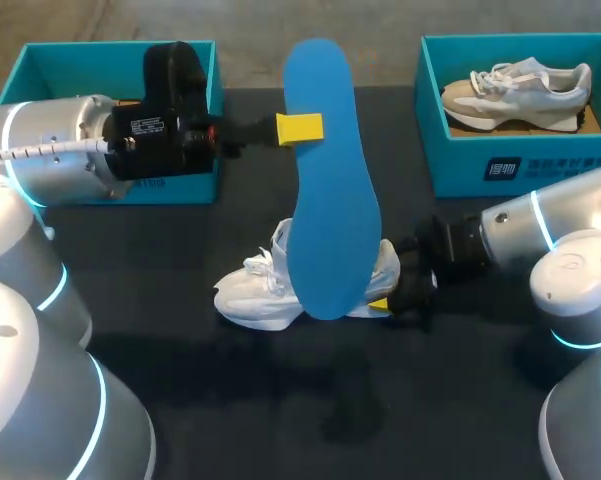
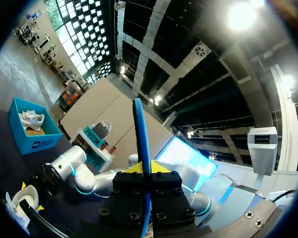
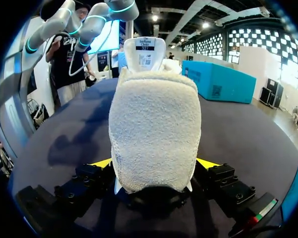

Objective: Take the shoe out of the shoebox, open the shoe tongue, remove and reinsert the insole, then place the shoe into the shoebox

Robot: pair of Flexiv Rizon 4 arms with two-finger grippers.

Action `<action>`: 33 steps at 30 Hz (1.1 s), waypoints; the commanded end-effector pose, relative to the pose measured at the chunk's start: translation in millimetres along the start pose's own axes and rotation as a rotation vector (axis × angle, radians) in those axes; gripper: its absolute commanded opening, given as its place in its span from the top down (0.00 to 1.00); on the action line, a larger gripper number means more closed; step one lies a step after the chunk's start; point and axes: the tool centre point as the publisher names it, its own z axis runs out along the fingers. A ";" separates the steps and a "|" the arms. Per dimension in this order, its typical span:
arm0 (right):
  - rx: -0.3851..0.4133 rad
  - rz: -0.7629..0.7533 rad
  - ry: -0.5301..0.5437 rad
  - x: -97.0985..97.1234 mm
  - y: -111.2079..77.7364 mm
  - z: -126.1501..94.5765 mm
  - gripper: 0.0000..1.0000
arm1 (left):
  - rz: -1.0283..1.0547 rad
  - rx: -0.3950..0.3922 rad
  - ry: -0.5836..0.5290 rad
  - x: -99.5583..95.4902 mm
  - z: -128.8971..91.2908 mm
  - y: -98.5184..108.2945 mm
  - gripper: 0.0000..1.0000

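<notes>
Shoe [image 1: 255,290] is out, in the middle of the table [image 1: 450,400], my right claw [image 1: 388,285] gripping its heel, my left claw [image 1: 298,128] holding the blue insole [image 1: 330,190] above it; putting both back is left to do.

Silver arms [image 1: 50,160], cyan rings [image 1: 543,222], black wrists [image 1: 170,110], yellow fingertips [image 1: 300,127]
</notes>
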 end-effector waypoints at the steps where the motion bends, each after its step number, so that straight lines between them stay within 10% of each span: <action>1: 0.050 -0.001 0.005 -0.3 9.6 -12.5 0.00 | 0.001 0.001 0.002 -1.8 2.2 -0.2 1.00; 33: 0.634 0.086 -0.130 15.9 62.6 -44.5 0.00 | 0.001 0.001 0.002 -1.8 2.2 -0.2 1.00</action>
